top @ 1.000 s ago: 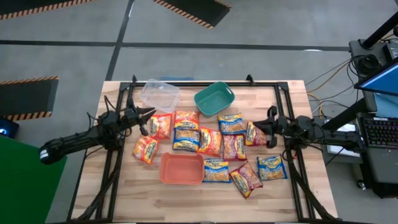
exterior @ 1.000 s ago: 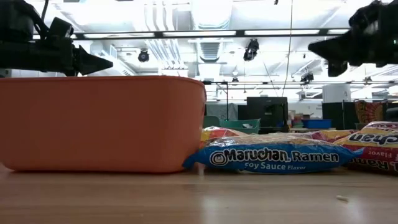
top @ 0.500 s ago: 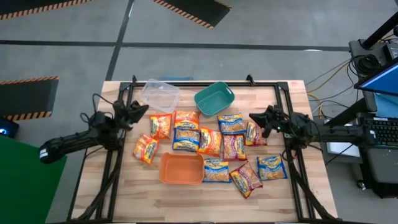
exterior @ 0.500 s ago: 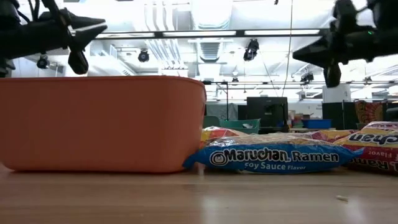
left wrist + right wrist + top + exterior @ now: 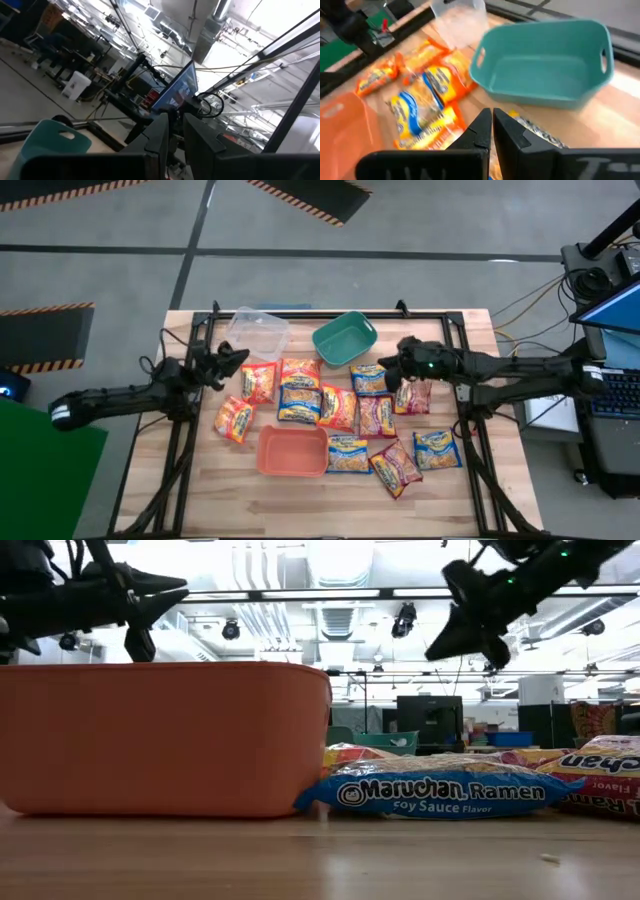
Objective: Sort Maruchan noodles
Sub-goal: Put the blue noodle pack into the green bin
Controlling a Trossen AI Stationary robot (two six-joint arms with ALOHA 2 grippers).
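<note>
Hovering with jaws pressed together, right gripper (image 5: 392, 370) just above blue noodle packet (image 5: 370, 379) below teal tub (image 5: 344, 337), nearer than left gripper (image 5: 237, 358).

You've got three tubs on the worktop (image 5: 200, 490): the clear tub (image 5: 257, 331) and the handled tub (image 5: 344, 338) sit side by side along the far edge, and the third tub (image 5: 292, 451) is nearer you, roughly centre. The Maruchan noodles (image 5: 338, 408) are spread between and to the right of them, some overlapping. Your left tool (image 5: 235, 360) hangs just left of the leftmost packet (image 5: 258, 381). Your right tool (image 5: 388, 369) is over the packets right of the handled tub.
</note>
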